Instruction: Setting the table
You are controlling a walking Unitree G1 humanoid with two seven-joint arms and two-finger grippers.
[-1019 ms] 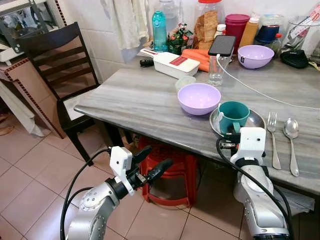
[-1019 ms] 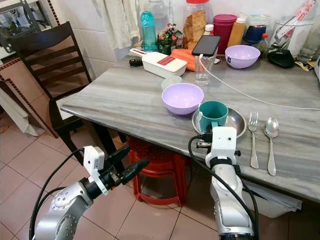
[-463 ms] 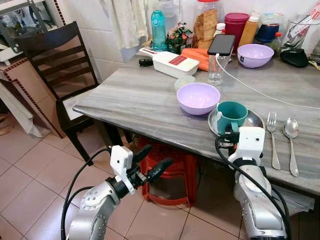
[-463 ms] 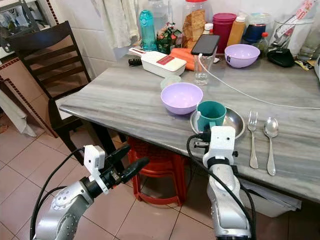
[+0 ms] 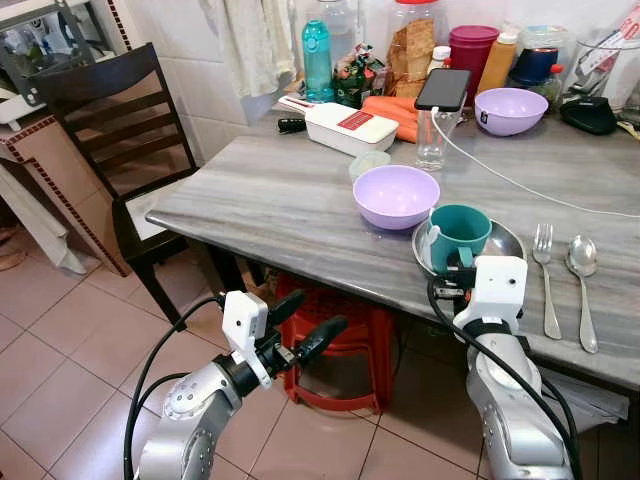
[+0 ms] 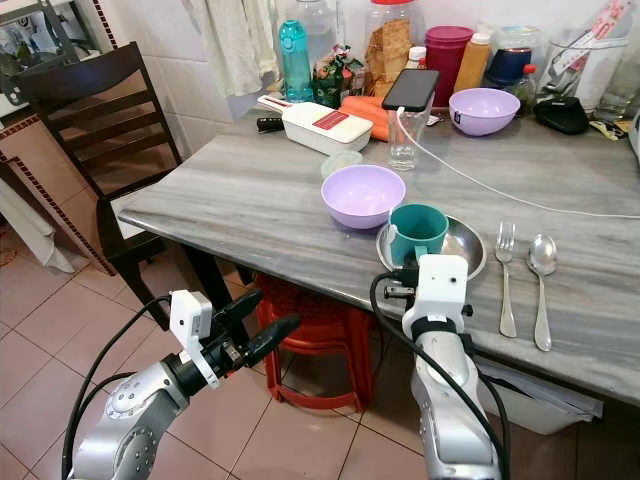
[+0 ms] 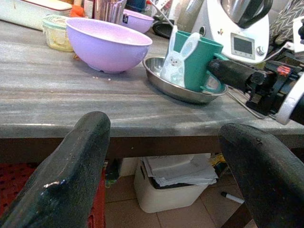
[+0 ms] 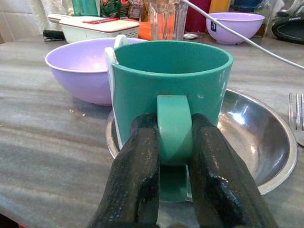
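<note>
Cup, teal with a white bunny tag, has its handle pinched by our right gripper; it stands in the steel plate, lilac bowl at ten o'clock. Left gripper spreads wide in front of the table.

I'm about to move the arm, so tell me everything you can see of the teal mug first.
The teal mug looks like matte plastic, with a wide round mouth and a thick loop handle. A white rabbit-shaped piece sits on its side, seen from the left wrist. It stands upright and looks empty, inside the steel dish beside the lilac bowl, near the table's front edge. The right tool has its two black fingers closed on the handle from both sides.
</note>
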